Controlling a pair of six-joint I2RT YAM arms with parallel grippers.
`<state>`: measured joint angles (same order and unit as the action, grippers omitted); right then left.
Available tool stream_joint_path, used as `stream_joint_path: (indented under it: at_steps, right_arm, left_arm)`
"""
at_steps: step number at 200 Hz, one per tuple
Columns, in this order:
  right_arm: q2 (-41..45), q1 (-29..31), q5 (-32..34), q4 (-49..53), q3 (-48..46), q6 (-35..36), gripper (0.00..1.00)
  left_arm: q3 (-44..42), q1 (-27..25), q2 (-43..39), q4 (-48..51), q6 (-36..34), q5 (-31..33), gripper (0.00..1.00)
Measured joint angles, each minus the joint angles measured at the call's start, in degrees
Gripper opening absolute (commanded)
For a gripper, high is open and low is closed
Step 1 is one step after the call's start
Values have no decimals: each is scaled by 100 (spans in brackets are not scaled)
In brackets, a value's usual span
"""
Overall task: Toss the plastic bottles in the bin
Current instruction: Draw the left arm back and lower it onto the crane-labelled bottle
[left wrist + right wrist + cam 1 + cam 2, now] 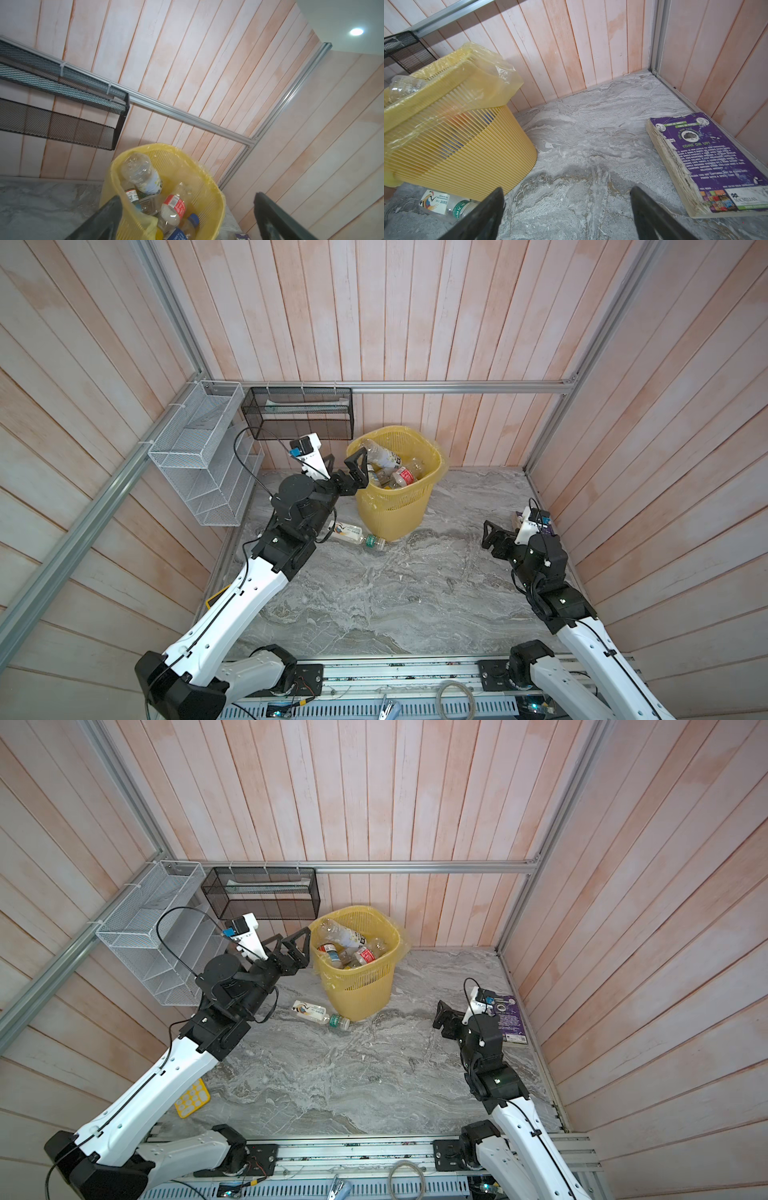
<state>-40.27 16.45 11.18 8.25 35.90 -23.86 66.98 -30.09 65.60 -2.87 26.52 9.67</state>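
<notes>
1. The left gripper hangs at the left side of the rim of the bin. Its jaws are spread wide with nothing between them. In the left wrist view one finger overlaps the edge of the bag liner.
2. Just past those jaws, the yellow lattice bin stands near the back edge of the marble surface, left of the middle. A large clear bottle leans against its rim on top. A red-labelled bottle and several more lie below it.
3. It is tight on that side. A black wire-mesh basket hangs on the back wall, up and to the left of the bin. A white wire rack is fixed along the left wall beside the arm.
4. One green-capped bottle lies on its side on the surface, just beside the front of the bin's base and close to the left arm's wrist.
5. The right gripper sits low near the right edge, jaws wide apart and holding nothing.
6. A purple book lies flat along the right edge, just beside that gripper. A yellow calculator pokes out from under the left arm at the left edge.
7. A broad stretch of bare marble runs from the bin across to the right gripper and on to the front edge.
</notes>
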Motion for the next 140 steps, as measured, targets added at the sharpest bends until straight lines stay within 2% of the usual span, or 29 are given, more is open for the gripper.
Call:
stream_joint_path:
  at_steps: [67, 106, 140]
  right_arm:
    - [-173, -2, -367, -216, 0, -15, 94]
    - [-348, 0, -763, -407, -4, -13, 92]
    - [-592, 2, -1191, -678, -66, -26, 90]
  left_arm:
    - [-754, 262, -501, 651, 131, 437, 100]
    - [-1491, 542, -791, 1132, 756, 667, 100]
    - [-2046, 922, -645, 1519, 1443, 337, 100]
